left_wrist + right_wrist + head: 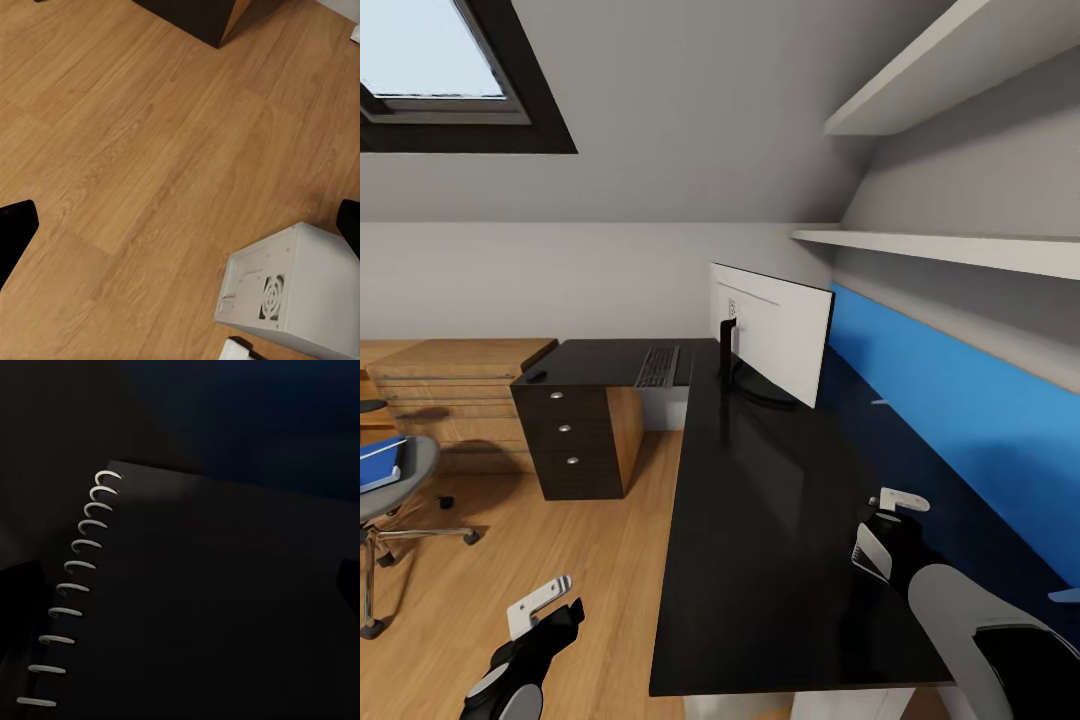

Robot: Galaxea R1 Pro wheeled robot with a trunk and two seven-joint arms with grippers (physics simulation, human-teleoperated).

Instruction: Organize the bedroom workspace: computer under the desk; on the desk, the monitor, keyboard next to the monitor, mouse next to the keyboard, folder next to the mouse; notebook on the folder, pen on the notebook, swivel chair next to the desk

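Note:
The monitor (775, 340) stands on the black desk (760, 560), with the keyboard (657, 366) and mouse (537, 377) on the desk's far wing. At the left, the blue folder (380, 462) lies on the swivel chair (405, 480). My right gripper (888, 525) hovers open over the desk, and its wrist view shows a spiral-bound notebook (210, 607) lying below its spread fingers (19, 585). My left gripper (550, 605) hangs open above the wood floor, with the white computer (296, 292) standing below it. The pen is out of view.
A black three-drawer unit (570, 440) carries the desk's far wing, and a light wood dresser (450, 390) stands behind it. A blue wall panel (960, 410) and two shelves (950, 248) run along the desk's right side. Open wood floor (560, 540) separates chair and desk.

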